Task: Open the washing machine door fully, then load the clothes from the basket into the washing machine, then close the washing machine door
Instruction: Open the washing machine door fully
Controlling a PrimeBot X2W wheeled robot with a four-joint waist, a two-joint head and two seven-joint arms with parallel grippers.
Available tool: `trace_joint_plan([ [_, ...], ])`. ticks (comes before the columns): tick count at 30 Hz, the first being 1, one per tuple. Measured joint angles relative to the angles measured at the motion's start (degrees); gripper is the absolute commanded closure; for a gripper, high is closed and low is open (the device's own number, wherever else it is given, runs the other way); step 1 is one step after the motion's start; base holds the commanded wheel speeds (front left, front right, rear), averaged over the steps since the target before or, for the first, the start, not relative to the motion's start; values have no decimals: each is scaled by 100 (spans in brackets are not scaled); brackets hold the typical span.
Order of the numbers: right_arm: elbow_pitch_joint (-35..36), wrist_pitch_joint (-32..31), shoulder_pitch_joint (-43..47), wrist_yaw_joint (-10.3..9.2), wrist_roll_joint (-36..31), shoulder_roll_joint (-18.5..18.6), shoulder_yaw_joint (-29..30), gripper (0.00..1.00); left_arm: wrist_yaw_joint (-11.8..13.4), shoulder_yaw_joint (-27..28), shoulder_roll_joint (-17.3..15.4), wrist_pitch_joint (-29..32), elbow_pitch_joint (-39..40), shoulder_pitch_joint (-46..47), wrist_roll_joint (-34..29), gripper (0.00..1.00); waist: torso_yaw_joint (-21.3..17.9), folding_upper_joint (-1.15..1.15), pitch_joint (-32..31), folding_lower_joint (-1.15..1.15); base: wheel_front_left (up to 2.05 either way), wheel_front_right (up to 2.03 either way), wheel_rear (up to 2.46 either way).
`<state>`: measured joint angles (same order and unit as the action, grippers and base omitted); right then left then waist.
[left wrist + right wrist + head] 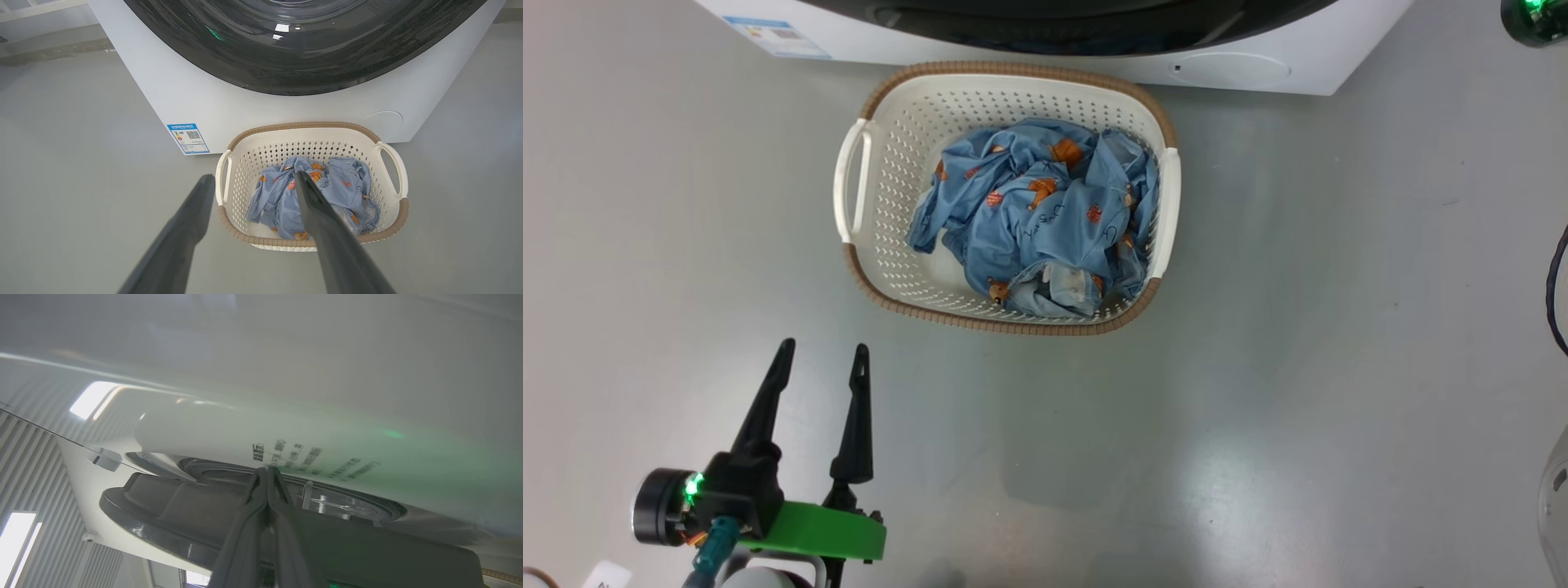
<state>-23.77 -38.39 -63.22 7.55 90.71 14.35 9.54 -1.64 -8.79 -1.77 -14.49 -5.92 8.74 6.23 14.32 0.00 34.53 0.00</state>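
Just ahead of the left gripper (823,351) — two fingers (857,408) wide apart — sits one basket (890,204) holding one heap of clothes (1037,212). The right gripper (267,470) has its two pressed together.

basket (894,163) perforated matt plastic; clothes (1037,212) soft cloth; washing machine door (302,49) glossy black.

We can read almost nothing with certainty. A blue sticker (188,138) stands low on the front of the washing machine (171,94). It has a white headline in Chinese characters and a QR code (193,134), both too small for us. The clothes (1037,212) carry dark letters (1052,222), creased and not readable. In the right wrist view, dark print (306,457) on a pale surface (204,433) is blurred.
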Motion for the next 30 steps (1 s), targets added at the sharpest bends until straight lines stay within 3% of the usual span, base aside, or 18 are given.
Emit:
trace_joint_plan([
  [30, -67, -94, -62, 0, -140, 56, -101, 100, 92, -242, 1, -5, 33, -164, 52, 0, 404, 0, -17, 0, 0, 0, 0],
])
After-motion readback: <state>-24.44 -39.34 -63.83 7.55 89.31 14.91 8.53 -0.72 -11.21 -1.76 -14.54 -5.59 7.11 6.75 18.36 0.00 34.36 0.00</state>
